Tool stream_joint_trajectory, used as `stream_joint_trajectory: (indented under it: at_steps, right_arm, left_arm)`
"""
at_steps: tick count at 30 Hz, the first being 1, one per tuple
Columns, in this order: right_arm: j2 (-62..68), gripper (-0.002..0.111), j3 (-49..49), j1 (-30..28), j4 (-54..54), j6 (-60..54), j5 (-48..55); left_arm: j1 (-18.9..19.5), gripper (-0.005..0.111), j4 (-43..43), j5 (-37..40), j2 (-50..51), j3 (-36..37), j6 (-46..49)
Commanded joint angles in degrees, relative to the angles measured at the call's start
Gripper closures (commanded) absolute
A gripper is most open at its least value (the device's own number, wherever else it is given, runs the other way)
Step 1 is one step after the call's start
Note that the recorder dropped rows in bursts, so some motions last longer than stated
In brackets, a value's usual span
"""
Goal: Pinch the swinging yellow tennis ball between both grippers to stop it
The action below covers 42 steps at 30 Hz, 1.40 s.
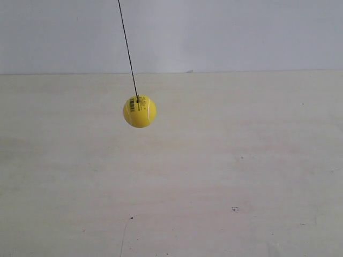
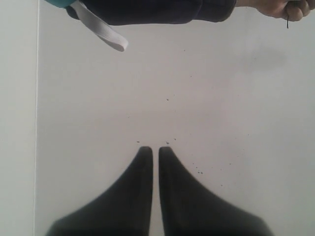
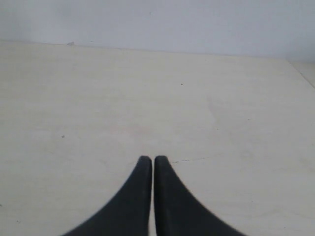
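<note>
Exterior view gives you the yellow tennis ball [image 1: 140, 111] hanging in the air on a thin dark string [image 1: 127, 51] that slants up out of the top of the picture. The pale table [image 1: 241, 176] lies behind it and a light wall [image 1: 225, 32] beyond. A small barcode label sits on the ball just beside the point where the string joins. The ball shows only in this view and the grippers only in the wrist views, so you cannot tell where it hangs relative to the jaws.

Your left gripper [image 2: 155, 149] has its jaws together, only a thin slit between the black tips, gripping nothing. Well ahead of those tips a dark sleeve [image 2: 157, 12] crosses the picture, with a white strap [image 2: 101, 30] hanging from it and a hand [image 2: 280, 7] at its end pinching a short dark thread.

Your right gripper [image 3: 153, 160] likewise has its jaws together on nothing, the tips pointing across the table toward the wall
</note>
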Motion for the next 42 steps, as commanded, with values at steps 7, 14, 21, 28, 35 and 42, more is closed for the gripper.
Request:
stream_joint_trajectory:
  at_steps: [7,14,21,28,35,42]
  right_arm:
    - [-0.3,0.108,0.0,-0.1,-0.2,-0.1,0.1]
    - [-0.3,0.108,0.0,-0.1,-0.2,-0.1,0.1]
    - [-0.3,0.108,0.0,-0.1,-0.2,0.0,0.1]
    - [-0.3,0.108,0.0,-0.1,-0.2,0.0,0.1]
    - [-0.3,0.108,0.0,-0.1,-0.2,0.0,0.5]
    - [-0.3,0.108,0.0,-0.1,-0.2,0.0,0.5]
  left_arm:
    - [0.0,0.102,-0.7,0.1,-0.1,1.0,0.1]
    - [0.0,0.102,-11.9,-2.8,-0.1,9.6,20.5]
    - [0.9,0.102,-18.7,-24.8,-0.1,25.8,28.7]
    - [9.9,0.102,-29.6,-29.7,-0.1,38.0,28.7]
    - [17.8,0.102,-32.8,-23.7,-0.1,42.1,28.7]
    - [18.3,0.102,-32.8,-22.0,-0.1,46.6,28.7]
